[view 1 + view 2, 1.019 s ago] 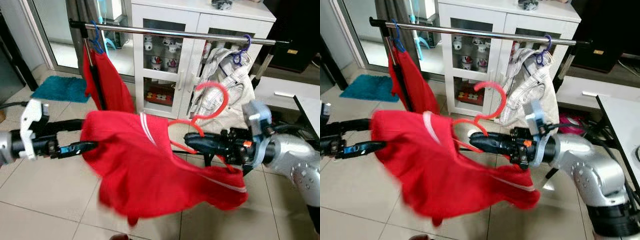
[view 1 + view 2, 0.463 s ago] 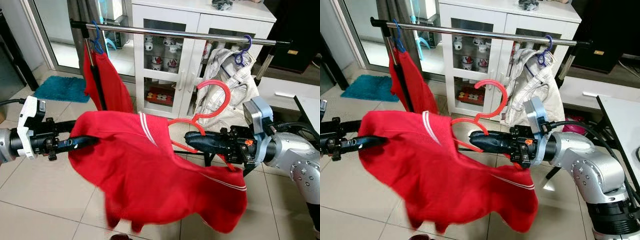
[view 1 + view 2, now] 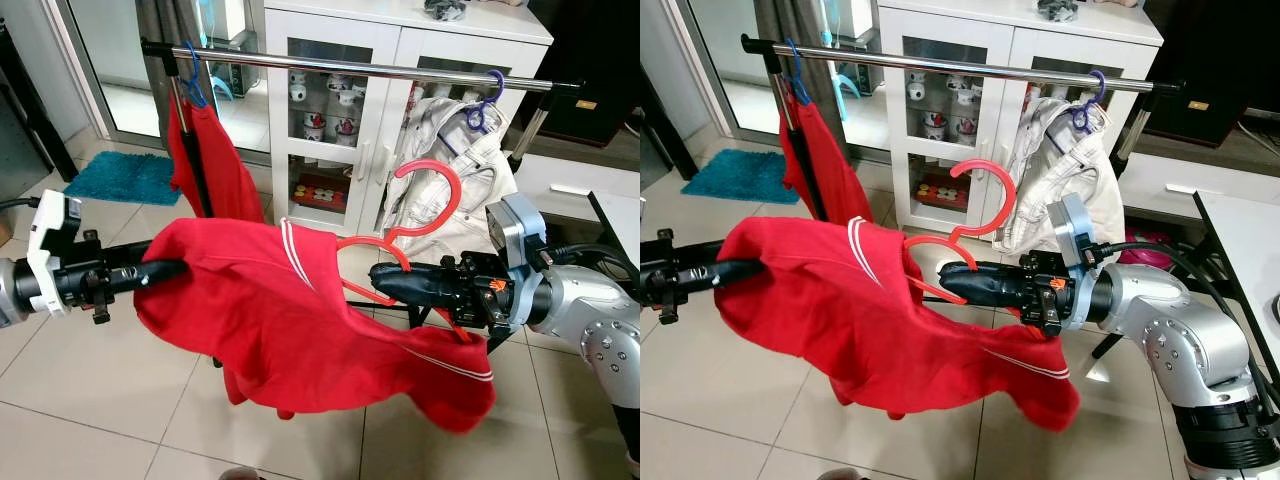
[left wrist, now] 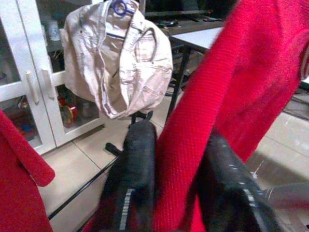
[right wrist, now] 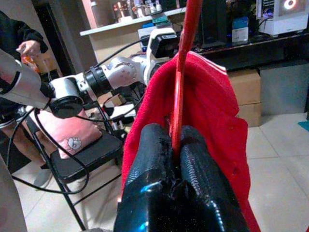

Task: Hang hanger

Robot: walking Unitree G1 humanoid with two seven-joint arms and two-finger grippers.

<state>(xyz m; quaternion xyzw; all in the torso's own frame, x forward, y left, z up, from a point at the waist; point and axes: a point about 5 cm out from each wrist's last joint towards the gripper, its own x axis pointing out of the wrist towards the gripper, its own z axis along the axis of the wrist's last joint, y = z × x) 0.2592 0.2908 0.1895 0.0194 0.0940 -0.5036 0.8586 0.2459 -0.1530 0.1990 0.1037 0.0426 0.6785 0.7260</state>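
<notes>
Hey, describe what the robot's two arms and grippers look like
Both arms are silver metal with black wrist sections and white camera blocks. The right gripper and left gripper each have long, glossy black fingers. The right arm has a black cable and a small orange mark.

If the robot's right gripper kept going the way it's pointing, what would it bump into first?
Probably the red garment. The right gripper, shut on the red hanger, points across toward the robot's left, where the cloth drapes. Depth is unclear, so it might slip just past it.
</notes>
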